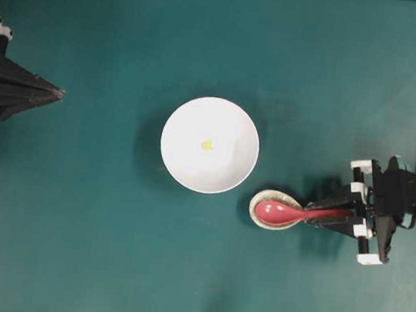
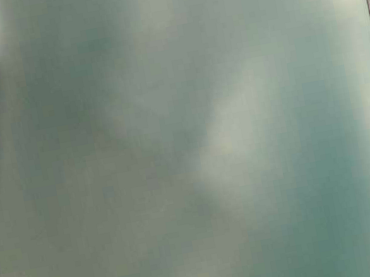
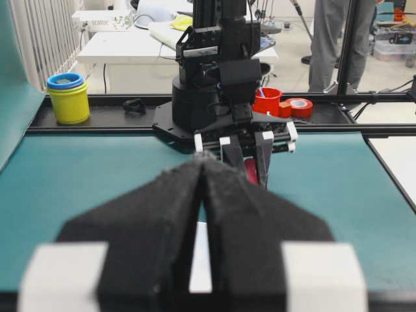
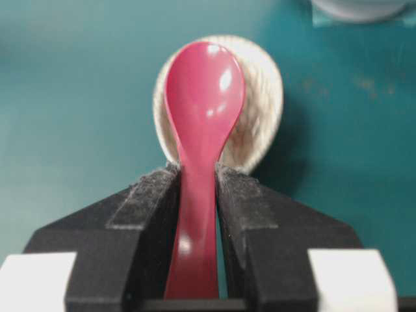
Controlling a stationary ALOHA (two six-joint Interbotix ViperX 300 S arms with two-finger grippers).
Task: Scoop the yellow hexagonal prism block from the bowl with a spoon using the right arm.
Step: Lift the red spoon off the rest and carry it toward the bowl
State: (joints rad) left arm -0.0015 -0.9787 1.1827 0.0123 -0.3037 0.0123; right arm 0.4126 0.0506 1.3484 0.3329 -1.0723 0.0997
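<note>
Grabbing is the step in hand: the shiny red-pink soup spoon (image 4: 198,162) is pinched at its handle by the black right claw (image 4: 198,195), with its scoop lying on the small speckled spoon rest (image 4: 257,123). The tiny yellow block (image 1: 207,145) sits in the big white bowl (image 1: 175,152), just left. Next, the spoon must be lifted and carried there. The left claw (image 3: 203,169) is closed, empty.
</note>
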